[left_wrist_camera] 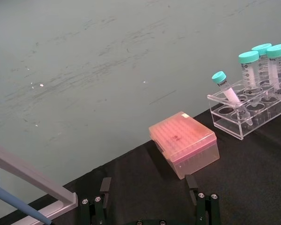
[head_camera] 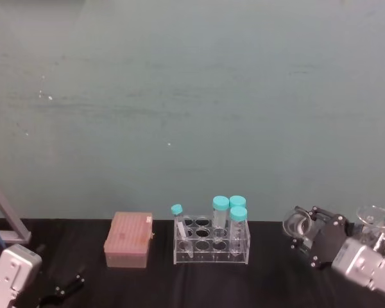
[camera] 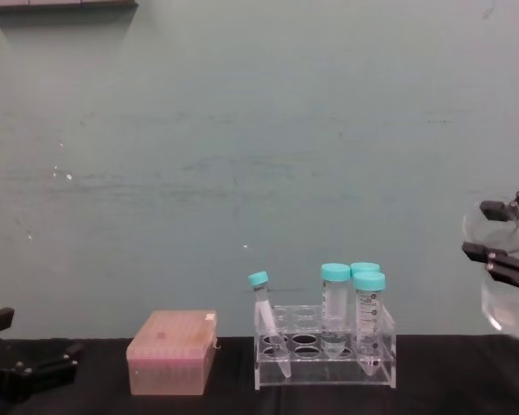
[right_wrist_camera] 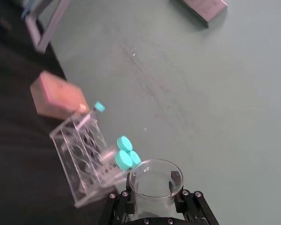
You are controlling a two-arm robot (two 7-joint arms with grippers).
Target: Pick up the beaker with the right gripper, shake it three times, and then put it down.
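Clear glass conical beaker (camera: 509, 303), narrow neck and flared rim, clamped at the neck by the black blocky right gripper (right_wrist_camera: 154, 199), held above the table, far right.

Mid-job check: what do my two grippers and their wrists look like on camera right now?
The left gripper is black, with thin fingers fastened by small silver screws. It sits on a light grey, boxy left wrist housing. The right gripper is a black, blockier claw with flat jaws and the same silver screws, mounted on a matching light grey right wrist housing.
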